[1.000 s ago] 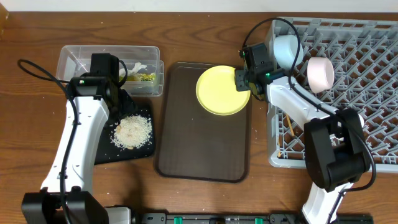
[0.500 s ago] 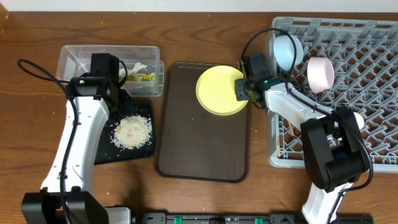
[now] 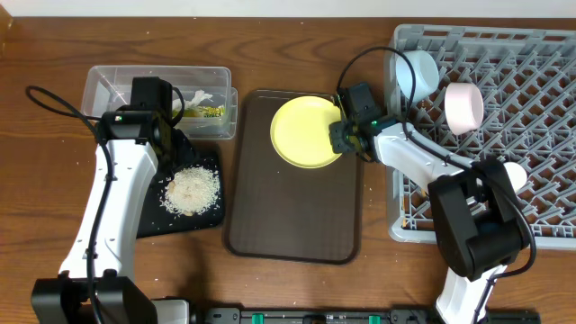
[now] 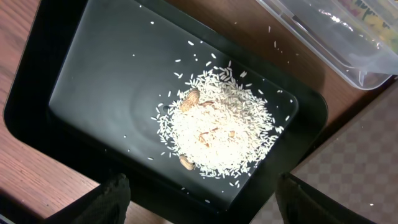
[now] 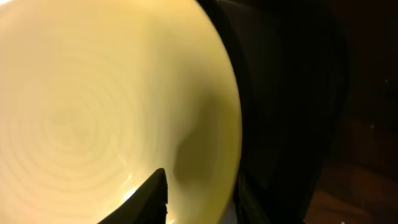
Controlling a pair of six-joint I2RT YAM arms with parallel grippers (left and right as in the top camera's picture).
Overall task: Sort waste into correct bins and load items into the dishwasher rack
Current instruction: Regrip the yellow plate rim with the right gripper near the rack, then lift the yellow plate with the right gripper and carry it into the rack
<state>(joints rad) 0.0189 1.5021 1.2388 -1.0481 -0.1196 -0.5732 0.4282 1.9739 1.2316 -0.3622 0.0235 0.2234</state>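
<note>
My right pincer (image 3: 338, 136) is closing on the yellow plate (image 3: 301, 133) on the serving tray (image 3: 288, 216). Left of it, my left pincer (image 4: 208, 200) gapes over rice (image 4: 217, 130).

A dark brown rectangular serving tray (image 3: 292, 216) lies flat near the middle of the wooden table (image 3: 45, 54)

Brown wooden table (image 3: 378, 288), grain running left to right, warm mid-brown with darker streaks. A few small pale specks on the wood toward the left side. A pale strip (image 3: 270, 7) runs along the far edge, beyond the tabletop; wall or floor, cannot tell. A black rail (image 3: 297, 317) with small green parts lies along the near edge. Light comes even from above. Shadows are short and soft-edged.
</note>
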